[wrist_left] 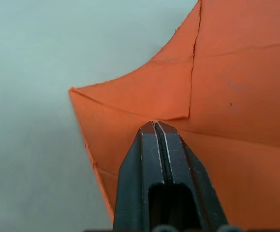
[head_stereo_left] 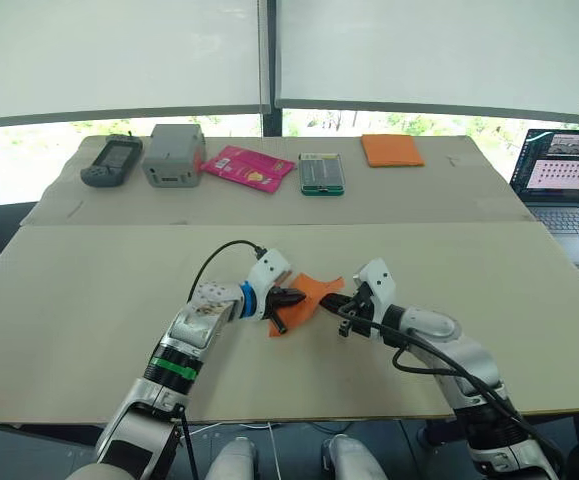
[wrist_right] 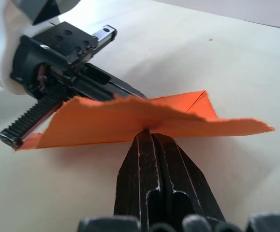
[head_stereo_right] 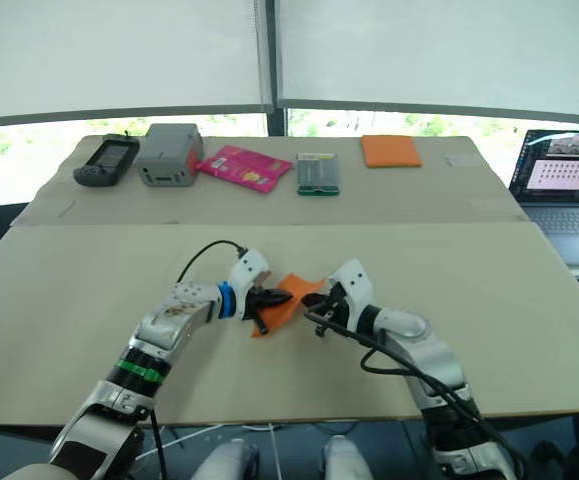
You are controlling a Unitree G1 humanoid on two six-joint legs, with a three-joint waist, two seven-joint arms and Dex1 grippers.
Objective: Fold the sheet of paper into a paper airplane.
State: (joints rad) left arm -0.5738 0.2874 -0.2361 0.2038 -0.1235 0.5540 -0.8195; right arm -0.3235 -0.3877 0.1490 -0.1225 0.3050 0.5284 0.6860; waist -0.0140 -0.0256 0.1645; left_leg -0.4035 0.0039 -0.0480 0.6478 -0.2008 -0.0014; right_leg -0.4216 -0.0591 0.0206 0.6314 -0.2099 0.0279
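The thin bright-orange sheet of paper (head_stereo_left: 306, 300), partly folded with visible creases and one ragged edge, sits near the middle of the front half of the beige worktop (head_stereo_left: 89, 290), lifted slightly between the two grippers. It looks very light and limp: it bows where unsupported, should crease readily and could tear at the rough edge if the two arms pull apart. The safest hold is likely on the layered, creased areas rather than a single loose edge, with pressure kept gentle.

The left gripper (head_stereo_left: 291, 298) reaches in from the left with its black fingers pressed together, pinching the paper near a folded corner; the left wrist view shows the tips closed on the orange surface just below a crease. The right gripper (head_stereo_left: 335, 301) comes in from the right, forearm low over the worktop, its fingers also pressed together and pinching the opposite edge of the sheet.

Along the far edge of the worktop lie a grey handheld device (head_stereo_left: 112, 160), a grey box (head_stereo_left: 174, 155), a pink glossy packet (head_stereo_left: 246, 167), a green-rimmed tray (head_stereo_left: 321, 173) and a thicker orange rectangular pad (head_stereo_left: 391, 149). An open laptop (head_stereo_left: 561, 185) stands off the right edge.
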